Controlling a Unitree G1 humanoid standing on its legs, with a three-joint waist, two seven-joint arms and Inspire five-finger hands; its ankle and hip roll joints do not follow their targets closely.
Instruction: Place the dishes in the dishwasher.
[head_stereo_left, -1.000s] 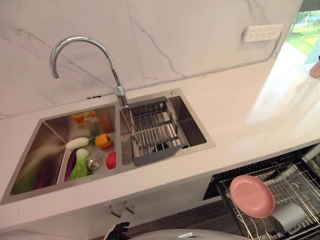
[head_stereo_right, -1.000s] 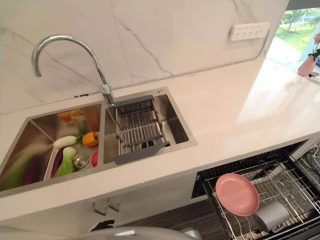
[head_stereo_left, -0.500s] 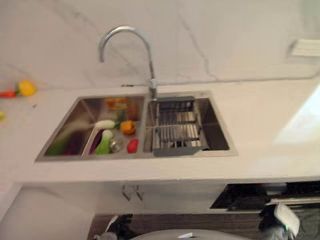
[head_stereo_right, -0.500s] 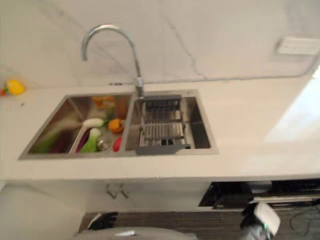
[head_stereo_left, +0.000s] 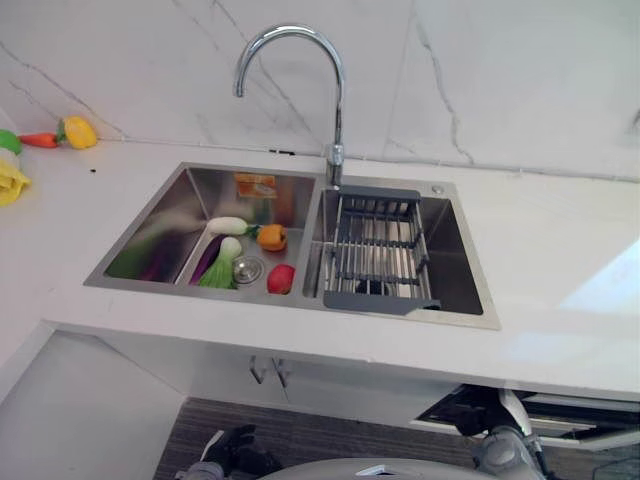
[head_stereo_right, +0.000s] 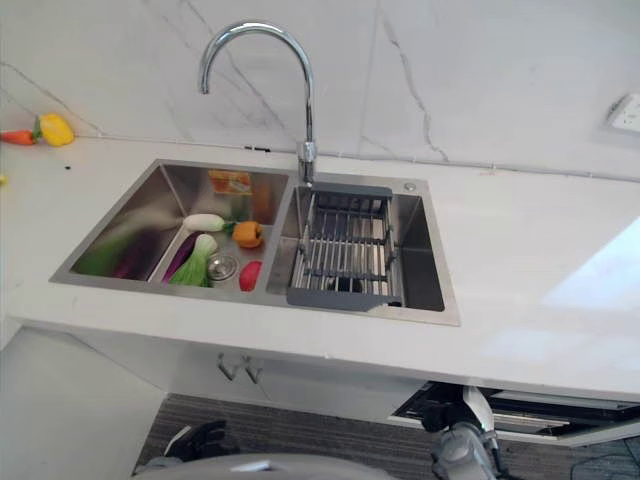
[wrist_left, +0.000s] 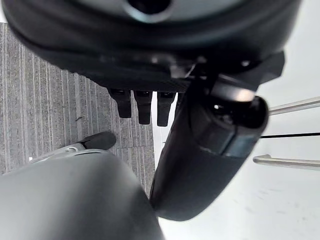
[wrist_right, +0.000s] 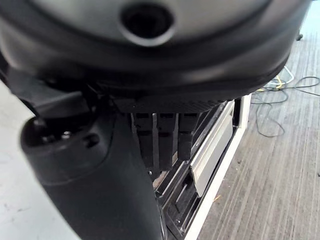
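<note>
The left hand (wrist_left: 200, 150) hangs low beside the white cabinet front, pointing down at the grey floor (wrist_left: 45, 110); its fingers (wrist_left: 142, 105) run straight in a short row with the thumb alongside, and it holds nothing. The right hand (wrist_right: 100, 165) also hangs down, above the dishwasher (wrist_right: 210, 150), whose drawer is pushed in under the counter (head_stereo_left: 560, 250). Its fingers (wrist_right: 160, 135) are straight and close together, the thumb beside them, with nothing in its grasp. In the head views this hand (head_stereo_left: 505, 450) shows at the bottom edge, just in front of the dishwasher's front. On the counter a double sink (head_stereo_left: 300, 175) holds vegetables (head_stereo_left: 235, 260) in its left basin and a drain rack (head_stereo_left: 375, 250) across the right one, under a curved tap (head_stereo_left: 335, 90). No dishes can be made out on the rack or in the dishwasher's visible part.
</note>
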